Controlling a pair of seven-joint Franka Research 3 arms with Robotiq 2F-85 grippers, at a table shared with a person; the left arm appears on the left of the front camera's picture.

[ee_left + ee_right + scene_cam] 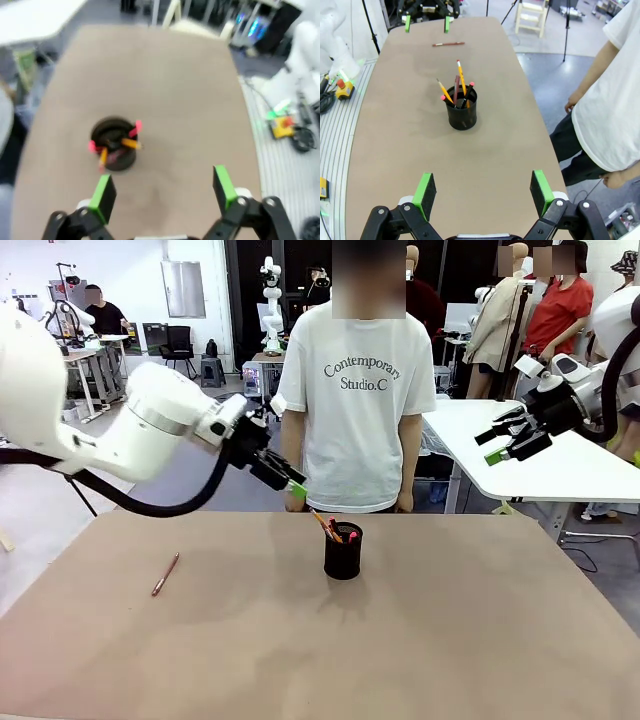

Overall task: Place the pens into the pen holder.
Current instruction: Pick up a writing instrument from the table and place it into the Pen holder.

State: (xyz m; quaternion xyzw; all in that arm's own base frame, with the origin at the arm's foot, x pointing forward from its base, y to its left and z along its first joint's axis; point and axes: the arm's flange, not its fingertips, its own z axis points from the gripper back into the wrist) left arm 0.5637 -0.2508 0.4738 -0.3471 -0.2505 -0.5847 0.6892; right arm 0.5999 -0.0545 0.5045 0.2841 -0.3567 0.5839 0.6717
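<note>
One pen [165, 574] lies flat near the left edge of the tabletop [450, 640], thin, light and stiff; I think a pinch at its middle is best, as it can roll. At the centre stands the holder [343, 552] with pens inside. Above, the left claw [283, 472] and the right claw [512, 443] are both apart and empty.

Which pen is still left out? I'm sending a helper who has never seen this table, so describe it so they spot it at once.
Start at the brown table and find the black pen holder near its middle. Look toward the robot's left side: a single copper-brown pen lies flat on the bare tabletop. Unlike the pens standing in the holder, it lies alone, apart from everything.
</note>
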